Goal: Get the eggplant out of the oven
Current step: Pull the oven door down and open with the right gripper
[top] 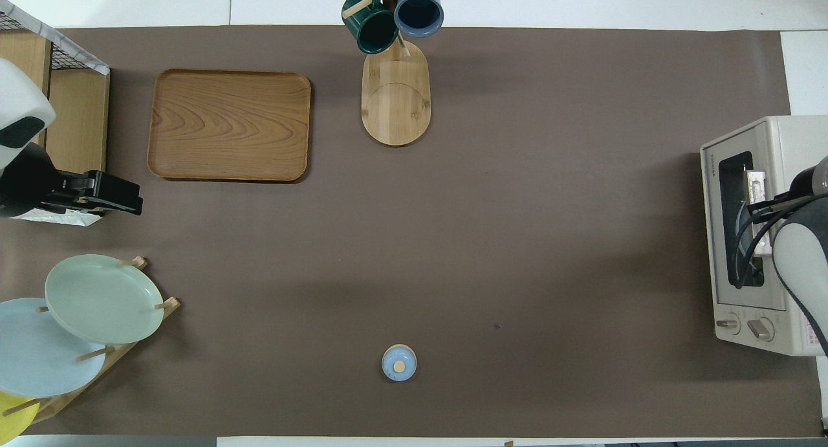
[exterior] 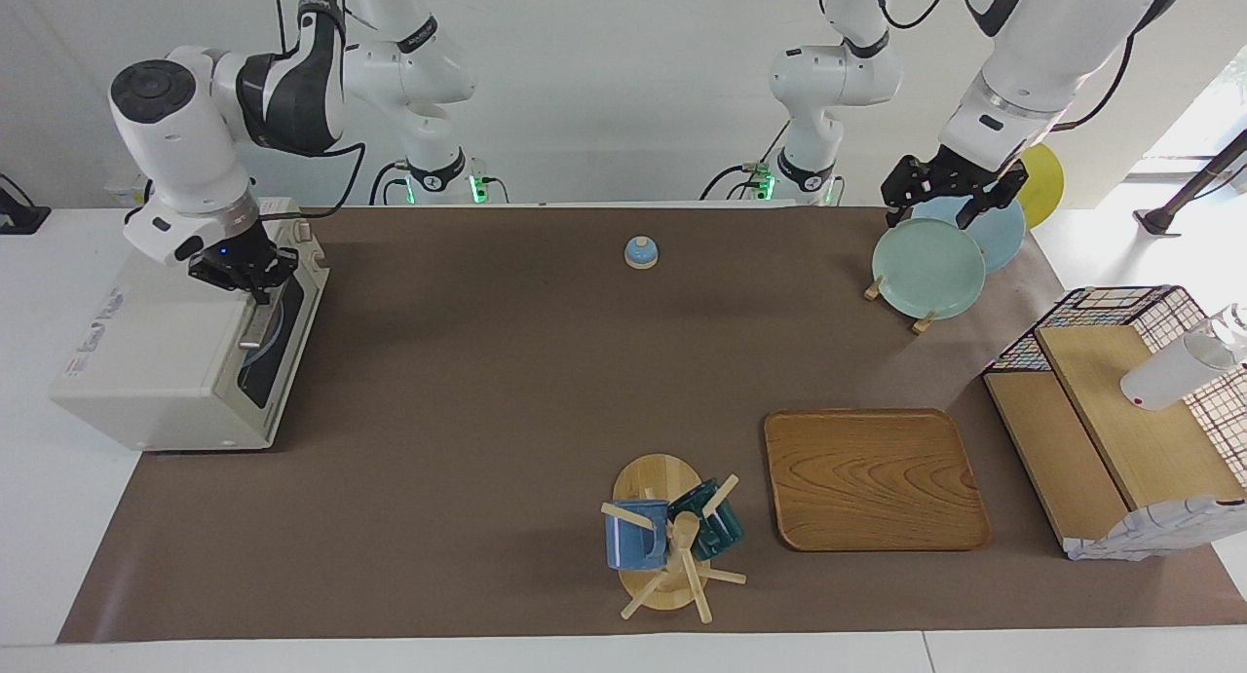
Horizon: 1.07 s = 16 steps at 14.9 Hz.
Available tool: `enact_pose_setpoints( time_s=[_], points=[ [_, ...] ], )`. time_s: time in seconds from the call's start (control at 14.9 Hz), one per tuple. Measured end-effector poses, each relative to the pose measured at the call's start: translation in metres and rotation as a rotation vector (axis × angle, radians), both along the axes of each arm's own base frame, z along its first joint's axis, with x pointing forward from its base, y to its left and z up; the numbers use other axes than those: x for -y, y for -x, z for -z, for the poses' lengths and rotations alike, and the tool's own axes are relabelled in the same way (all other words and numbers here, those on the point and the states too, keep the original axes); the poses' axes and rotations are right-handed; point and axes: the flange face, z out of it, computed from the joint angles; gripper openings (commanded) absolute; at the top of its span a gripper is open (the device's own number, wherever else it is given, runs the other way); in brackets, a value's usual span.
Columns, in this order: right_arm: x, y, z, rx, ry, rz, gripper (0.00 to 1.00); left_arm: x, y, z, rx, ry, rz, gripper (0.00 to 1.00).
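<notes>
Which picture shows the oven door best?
The overhead view: the oven faces the middle of the table, so the whole dark glass door and the knobs show, shut. The facing view shows the oven from the side, its door only as a slanted strip under the right gripper.

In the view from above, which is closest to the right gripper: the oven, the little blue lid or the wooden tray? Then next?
1. Oven: under the right gripper.
2. Blue lid: mid-table, near the robots.
3. Wooden tray: toward the left arm's end.

You have a white tabletop [exterior: 39, 517] covered by a wide brown mat [exterior: 507, 381], with a plain white wall [exterior: 623, 89] running along the robots' end. Bright daylight comes through a window [exterior: 1203, 118] at the left arm's end.
</notes>
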Motion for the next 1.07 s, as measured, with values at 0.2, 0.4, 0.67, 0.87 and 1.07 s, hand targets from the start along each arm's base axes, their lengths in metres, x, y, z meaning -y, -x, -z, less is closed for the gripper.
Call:
enact_pose_setpoints(
  time_s=[0.2, 0.4, 0.67, 0.87, 1.07],
  points=[
    [-0.003, 0.0, 0.007, -0.005, -0.001, -0.01, 0.0, 0.0, 0.0, 0.0, 0.0, 0.0, 0.0, 1.0],
    [-0.013, -0.004, 0.011, 0.01, 0.0, -0.014, 0.0, 0.0, 0.0, 0.0, 0.0, 0.0, 0.0, 1.0],
    [-0.035, -0.005, 0.02, 0.03, -0.019, 0.007, 0.0, 0.0, 0.0, 0.0, 0.0, 0.0, 0.0, 1.0],
    [-0.074, -0.008, 0.051, 0.047, -0.067, 0.04, 0.0, 0.0, 0.0, 0.0, 0.0, 0.0, 0.0, 1.0],
    [-0.099, -0.01, 0.091, 0.056, -0.093, 0.052, 0.0, 0.0, 0.0, 0.0, 0.0, 0.0, 0.0, 1.0]
  ],
)
